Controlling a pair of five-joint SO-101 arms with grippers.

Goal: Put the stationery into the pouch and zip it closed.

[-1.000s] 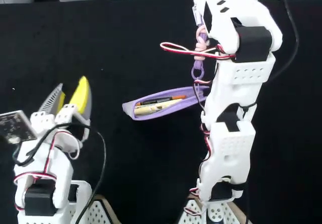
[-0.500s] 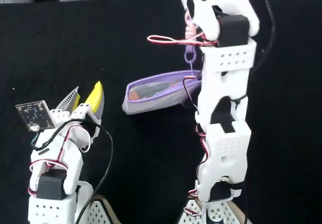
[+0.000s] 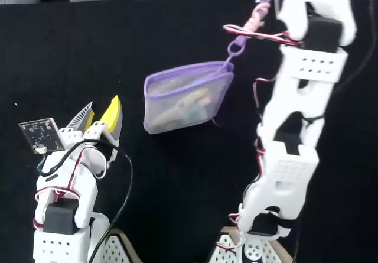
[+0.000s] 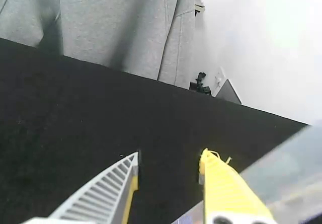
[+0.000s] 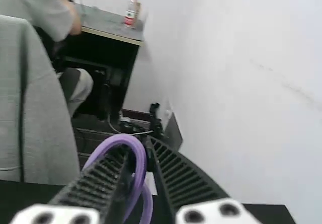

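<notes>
The purple pouch [image 3: 186, 97] hangs tilted over the black counter [image 3: 88, 44], and pale stationery [image 3: 182, 105] shows through its wall. From its 1 o'clock corner a purple loop [image 3: 235, 47] and a pink cord [image 3: 256, 15] lead up to the right tool [image 5: 145, 143], whose ribbed fingers are pressed together on the purple loop. A red-and-white wire [image 3: 260, 35] crosses the cord. At the pouch's 9 o'clock, a short gap away, the left tool [image 3: 97, 110] stands with its fingers spread.

Black tabletop [image 3: 118, 50], grey fabric [image 4: 126, 27], white wall [image 5: 241, 83], dark desk [image 5: 108, 30] with bottle [image 5: 132, 10]
</notes>
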